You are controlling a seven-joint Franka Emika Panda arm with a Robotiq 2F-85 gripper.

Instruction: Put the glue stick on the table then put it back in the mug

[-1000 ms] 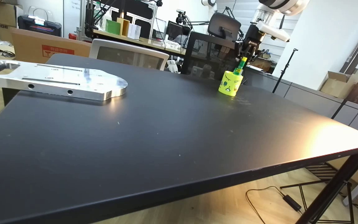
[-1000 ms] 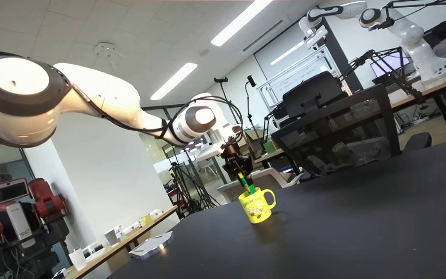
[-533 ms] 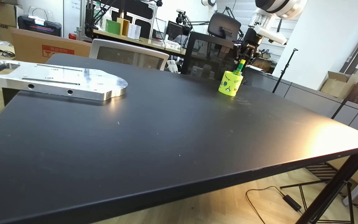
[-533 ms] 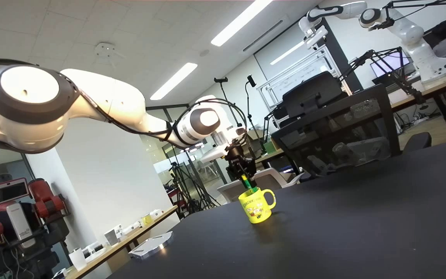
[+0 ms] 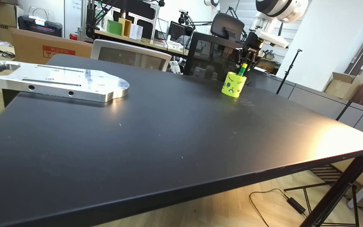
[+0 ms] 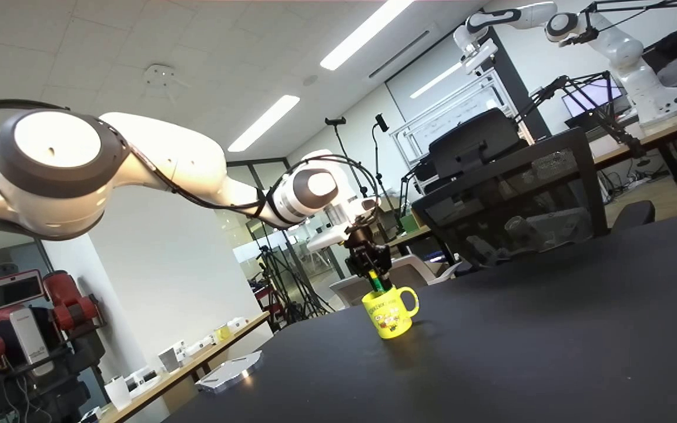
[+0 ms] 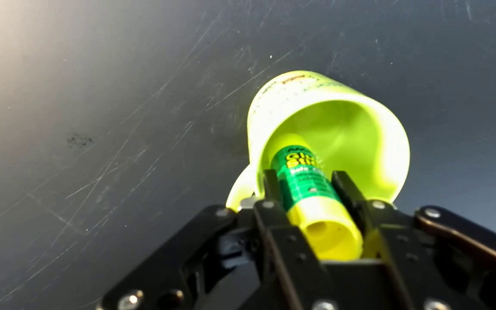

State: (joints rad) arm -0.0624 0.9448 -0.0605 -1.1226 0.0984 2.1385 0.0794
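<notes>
The lime-green mug point(image 5: 233, 85) stands upright near the far edge of the black table point(image 5: 156, 135); its handle shows in an exterior view point(image 6: 414, 301). The glue stick, yellow with a green label, leans inside the mug with its upper part above the rim, in both exterior views point(image 5: 242, 70) point(image 6: 376, 284) and the wrist view point(image 7: 325, 215). My gripper point(image 7: 306, 177) is above the mug, one finger on each side of the stick, shut on it. The fingertips are at the mug's mouth. The stick's lower end is partly hidden inside the mug.
A silver metal plate point(image 5: 55, 78) lies at a table edge and also shows in an exterior view point(image 6: 230, 373). A black mesh chair point(image 6: 515, 194) and a grey chair point(image 5: 131, 56) stand against the table. A cardboard box point(image 5: 49, 47) is behind it.
My gripper and the glue stick have moved down together, so the stick sits deeper in the mug and less of it shows above the rim. The mug has not moved.
</notes>
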